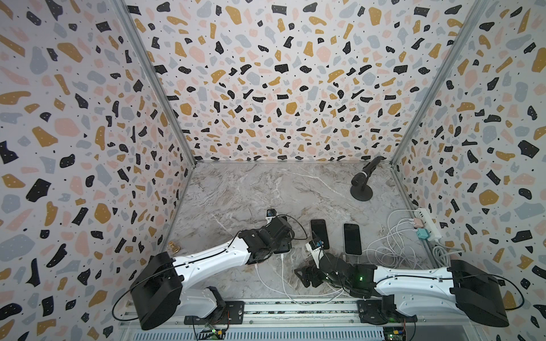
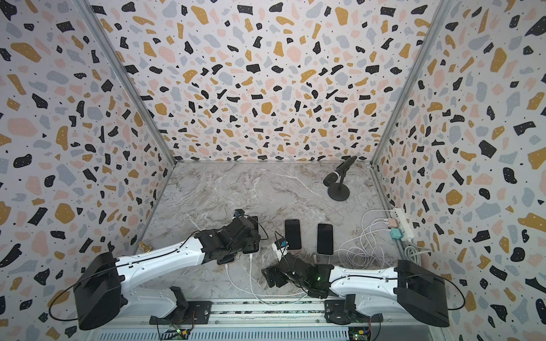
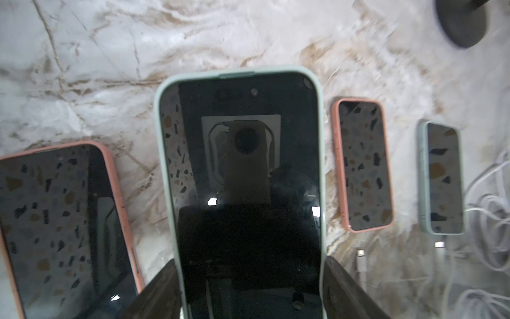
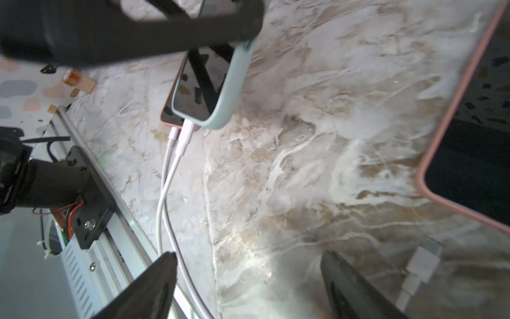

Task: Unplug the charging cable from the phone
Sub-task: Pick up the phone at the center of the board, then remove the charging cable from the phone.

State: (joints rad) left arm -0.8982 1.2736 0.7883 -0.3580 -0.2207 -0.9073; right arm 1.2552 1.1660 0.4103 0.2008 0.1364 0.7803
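My left gripper (image 3: 251, 276) is shut on a mint-cased phone (image 3: 242, 165), its fingers (image 3: 345, 287) pressed on the case's two long edges. In the right wrist view that phone (image 4: 223, 91) hangs tilted above a pink-cased phone (image 4: 167, 113), and a white charging cable (image 4: 184, 138) sits plugged into its lower end. A second white cable (image 4: 171, 138) runs into the pink phone beneath. My right gripper (image 4: 249, 256) stands open just above the marble, nothing between its fingers, the two cables passing by one fingertip (image 4: 165, 265). In both top views it (image 1: 307, 277) lies near the front rail.
Another pink-cased phone (image 1: 319, 234) and another mint-cased phone (image 1: 352, 238) lie side by side to the right. An unplugged connector (image 3: 361, 255) lies below the pink one. A cable tangle (image 1: 390, 251) leads to a power strip (image 1: 428, 224). A microphone stand (image 1: 362, 183) is at the back right.
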